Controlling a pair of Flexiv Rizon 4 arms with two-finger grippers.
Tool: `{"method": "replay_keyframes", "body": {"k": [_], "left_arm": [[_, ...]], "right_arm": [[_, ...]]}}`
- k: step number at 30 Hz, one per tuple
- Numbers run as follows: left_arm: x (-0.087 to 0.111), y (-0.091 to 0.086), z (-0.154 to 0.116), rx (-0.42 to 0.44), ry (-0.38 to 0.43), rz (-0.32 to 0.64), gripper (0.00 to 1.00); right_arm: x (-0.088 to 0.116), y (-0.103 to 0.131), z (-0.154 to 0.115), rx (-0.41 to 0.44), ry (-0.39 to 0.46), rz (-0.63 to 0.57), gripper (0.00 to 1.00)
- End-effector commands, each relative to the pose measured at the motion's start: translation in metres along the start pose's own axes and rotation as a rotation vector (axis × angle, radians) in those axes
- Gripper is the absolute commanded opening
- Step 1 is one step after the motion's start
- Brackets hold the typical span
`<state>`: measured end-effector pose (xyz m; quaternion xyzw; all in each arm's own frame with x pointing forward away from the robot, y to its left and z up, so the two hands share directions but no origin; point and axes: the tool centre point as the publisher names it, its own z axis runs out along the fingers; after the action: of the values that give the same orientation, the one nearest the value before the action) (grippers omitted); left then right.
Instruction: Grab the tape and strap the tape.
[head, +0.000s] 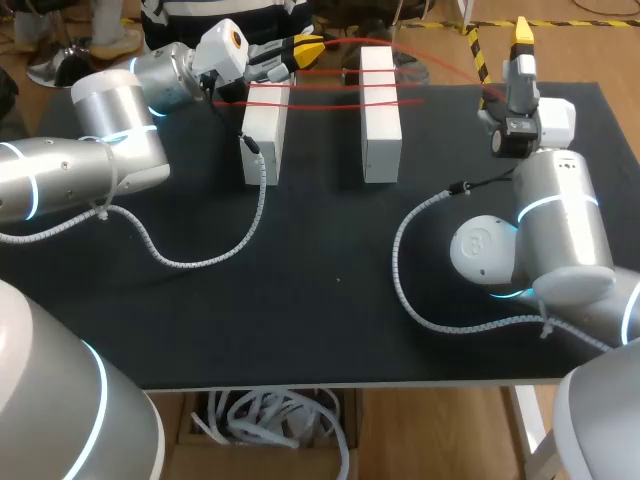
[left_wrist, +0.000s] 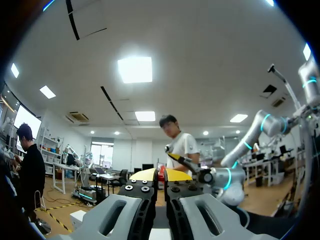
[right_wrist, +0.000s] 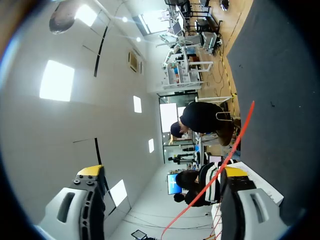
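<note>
The left gripper (head: 306, 47) is clamped shut on the red tape (head: 335, 87), whose strands run crosswise from the left white block (head: 265, 135) to the right white block (head: 380, 120). The right gripper (right_wrist: 162, 172) stands spread, pointing away from the robot, with a tape strand passing loose between its fingers. Both arms are over the far side of the black table (head: 300, 310).

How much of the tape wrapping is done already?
Done: red tape strands stretch across the left white block and right white block. In hand: the left gripper is shut on the tape; the right gripper is open, a strand passing between its fingers. Left: probably more wrapping and fastening the end.
</note>
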<state>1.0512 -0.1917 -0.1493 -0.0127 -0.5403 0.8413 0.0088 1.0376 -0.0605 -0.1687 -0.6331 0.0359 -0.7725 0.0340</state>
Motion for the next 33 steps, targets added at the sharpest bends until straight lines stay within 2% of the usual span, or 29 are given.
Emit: {"method": "replay_keyframes", "body": {"k": [1, 2, 5, 7, 25, 33], "left_arm": [[0.0, 0.0, 0.0, 0.001, 0.001, 0.0, 0.0], [0.0, 0.0, 0.0, 0.001, 0.001, 0.0, 0.0], [0.0, 0.0, 0.0, 0.001, 0.001, 0.0, 0.0], [0.0, 0.0, 0.0, 0.001, 0.001, 0.0, 0.0], [0.0, 0.0, 0.0, 0.001, 0.001, 0.0, 0.0], [0.0, 0.0, 0.0, 0.001, 0.001, 0.0, 0.0]], "right_arm": [[0.001, 0.0, 0.001, -0.002, -0.002, -0.004, 0.38], [0.001, 0.0, 0.001, -0.004, -0.004, -0.003, 0.36], [0.0, 0.0, 0.001, -0.003, -0.007, -0.001, 0.38], [0.0, 0.0, 0.0, -0.002, -0.008, -0.001, 0.33], [-0.008, 0.004, -0.011, -0.011, -0.039, 0.0, 0.33], [-0.005, 0.006, -0.004, -0.007, -0.027, -0.01, 0.25]]}}
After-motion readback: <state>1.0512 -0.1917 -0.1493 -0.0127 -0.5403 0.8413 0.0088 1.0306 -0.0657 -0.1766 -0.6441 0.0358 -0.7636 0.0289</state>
